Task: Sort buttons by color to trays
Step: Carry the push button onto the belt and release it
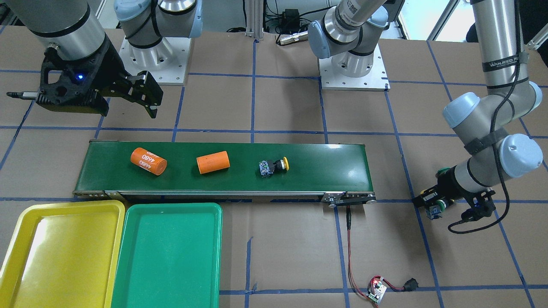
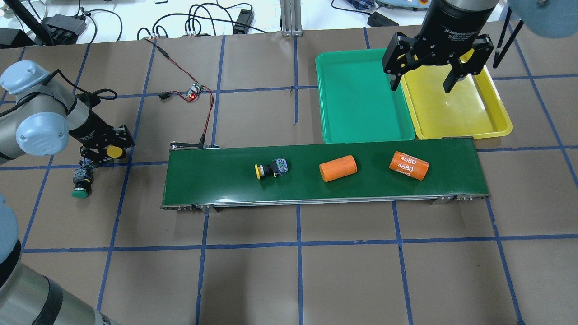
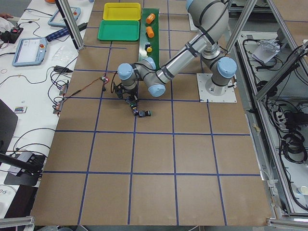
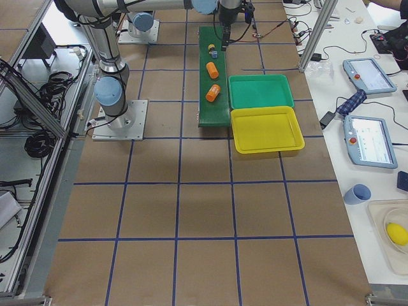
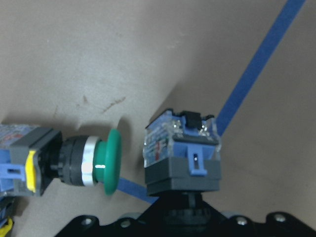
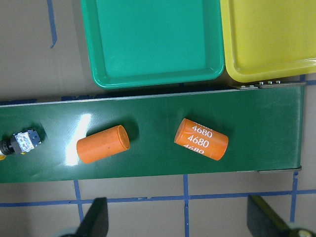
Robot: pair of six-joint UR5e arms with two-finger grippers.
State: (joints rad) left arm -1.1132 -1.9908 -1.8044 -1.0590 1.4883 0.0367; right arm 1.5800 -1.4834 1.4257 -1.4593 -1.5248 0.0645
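A yellow-capped button (image 1: 274,166) lies on its side mid-belt, also in the overhead view (image 2: 270,169). My left gripper (image 1: 437,207) is off the belt's end, low over the table and shut on a button (image 5: 182,153) whose grey-blue body sticks out. Beside it a green-capped button (image 2: 81,189) lies on the table. My right gripper (image 2: 421,83) hangs open and high, with nothing between its fingers (image 6: 96,219). The yellow tray (image 1: 68,204) and the green tray (image 1: 171,206) stand side by side past the belt, both with bare floors.
Two orange cylinders, one marked 4680 (image 1: 148,161) and one plain (image 1: 213,162), lie on the dark green conveyor belt (image 1: 325,162). A small circuit board (image 1: 376,291) with a red wire runs to the belt's end.
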